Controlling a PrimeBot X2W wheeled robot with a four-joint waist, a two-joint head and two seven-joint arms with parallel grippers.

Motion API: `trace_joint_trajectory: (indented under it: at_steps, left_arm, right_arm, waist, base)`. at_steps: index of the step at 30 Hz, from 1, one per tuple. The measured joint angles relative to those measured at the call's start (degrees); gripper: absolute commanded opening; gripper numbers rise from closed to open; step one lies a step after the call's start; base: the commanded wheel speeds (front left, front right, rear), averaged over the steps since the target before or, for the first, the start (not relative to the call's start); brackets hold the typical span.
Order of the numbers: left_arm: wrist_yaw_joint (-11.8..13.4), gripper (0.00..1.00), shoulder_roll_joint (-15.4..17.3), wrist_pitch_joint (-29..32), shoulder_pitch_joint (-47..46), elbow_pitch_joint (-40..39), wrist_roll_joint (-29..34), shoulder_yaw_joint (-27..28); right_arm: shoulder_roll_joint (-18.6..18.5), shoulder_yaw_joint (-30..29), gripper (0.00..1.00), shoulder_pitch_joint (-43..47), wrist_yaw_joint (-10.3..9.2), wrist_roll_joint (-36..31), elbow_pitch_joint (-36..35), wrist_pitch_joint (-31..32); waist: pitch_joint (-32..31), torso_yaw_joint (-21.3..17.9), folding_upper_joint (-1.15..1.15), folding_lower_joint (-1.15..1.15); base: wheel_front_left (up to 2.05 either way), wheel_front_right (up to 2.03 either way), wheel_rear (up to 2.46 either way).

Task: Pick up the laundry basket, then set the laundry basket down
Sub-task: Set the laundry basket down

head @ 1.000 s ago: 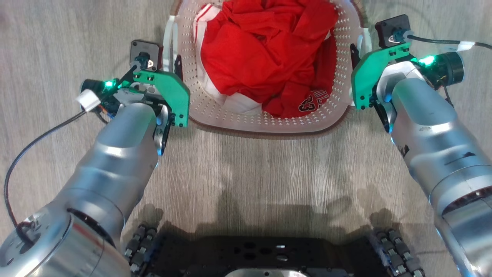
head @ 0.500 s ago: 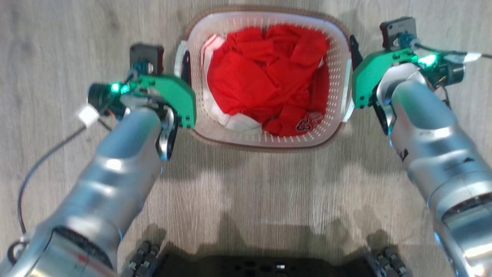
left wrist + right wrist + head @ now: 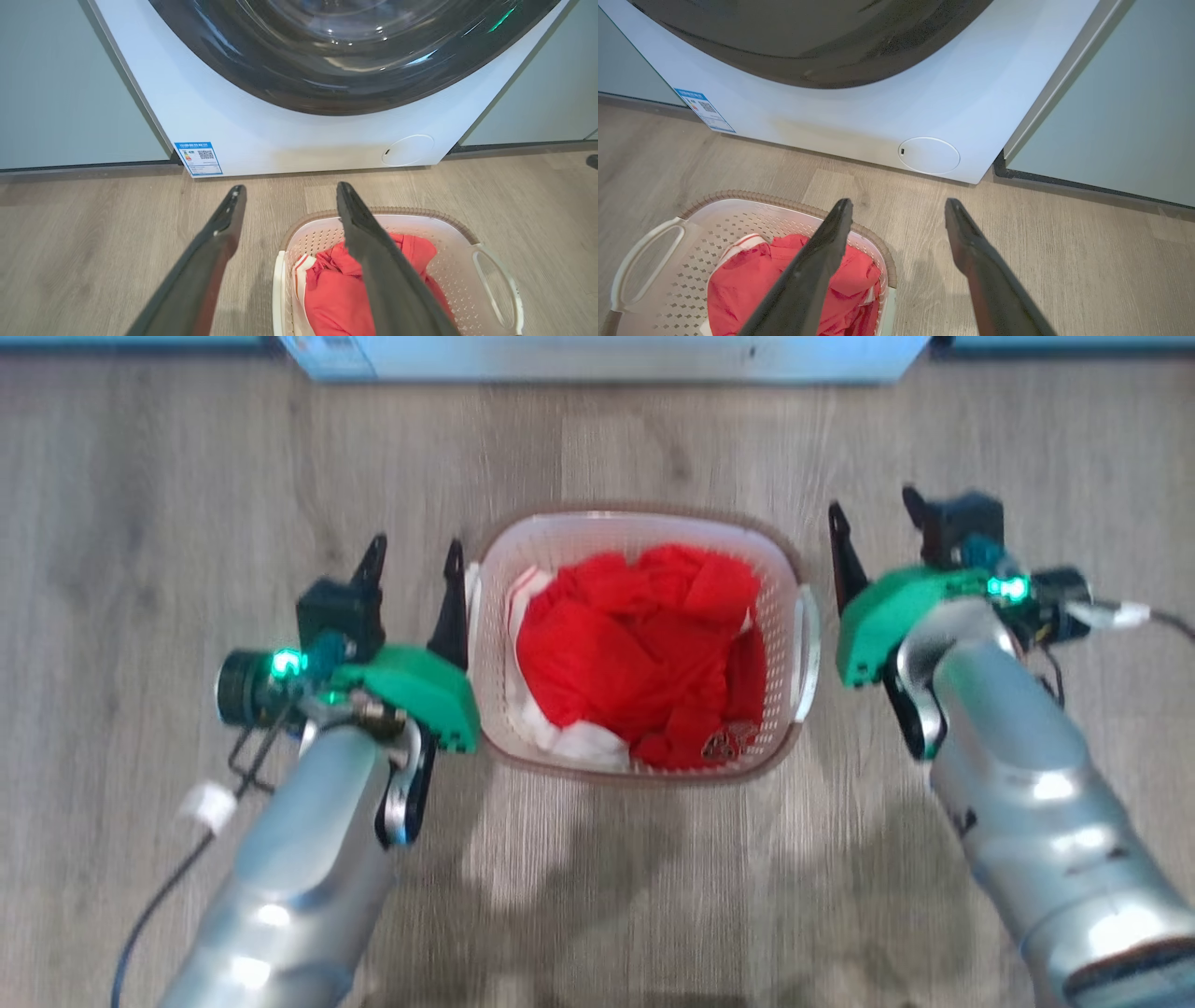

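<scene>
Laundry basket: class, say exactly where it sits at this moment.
In the head view the laundry basket stands at the centre on the wooden floor, between the left gripper and the right gripper, in front of the washing machine.

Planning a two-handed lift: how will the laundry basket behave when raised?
Probably light: the laundry basket is perforated plastic holding loose red cloth. Likely fairly stiff, though it may flex. Handles on both sides suggest a level lift.

laundry basket [image 3: 644,527]: white perforated plastic, matt; brown ribbed rim
cloth [image 3: 635,653]: red, white, soft crumpled fabric
floor [image 3: 187,523]: matt wood grain
washer door [image 3: 345,46]: dark glossy glass
</scene>
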Motion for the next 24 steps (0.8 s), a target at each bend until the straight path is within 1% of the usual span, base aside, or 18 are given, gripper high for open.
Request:
trace_joint_trajectory:
  at_steps: [6,12,18,19,24]
  left_arm:
    - [-2.03,1.00,-1.32,0.00,8.77,-6.34,5.80,5.36]
    - [-3.92,1.00,-2.07,0.00,15.10,-11.10,8.39,9.32]
    - [-4.17,1.00,-2.23,0.00,21.27,-15.88,10.28,12.98]
    - [-4.50,1.00,-2.29,0.00,22.31,-16.40,10.28,13.58]
    - [-4.49,1.00,-2.40,0.00,27.38,-18.83,10.24,15.90]
  right_arm:
    - [0.04,-3.56,1.00,9.37,0.00,-1.24,-7.34,0.00]
    - [0.12,-6.38,1.00,16.69,0.00,-2.83,-14.13,0.00]
    - [0.31,-7.46,1.00,23.05,0.00,-3.43,-20.97,0.00]
    - [0.38,-7.58,1.00,24.06,0.00,-3.43,-22.13,0.00]
    - [0.54,-8.46,1.00,28.97,0.00,-3.48,-27.21,0.00]
  waist:
    - [-6.83,0.29,0.00,0.00]
    - [-12.83,0.83,0.00,0.00]
    - [-17.50,1.21,0.00,0.00]
    - [-18.15,1.23,0.00,0.00]
    - [-20.76,1.20,0.00,-0.01]
  base:
    - [0.00,0.00,0.00]
    - [0.00,0.00,0.00]
    - [0.00,0.00,0.00]
    - [0.00,0.00,0.00]
    - [0.00,0.00,0.00]
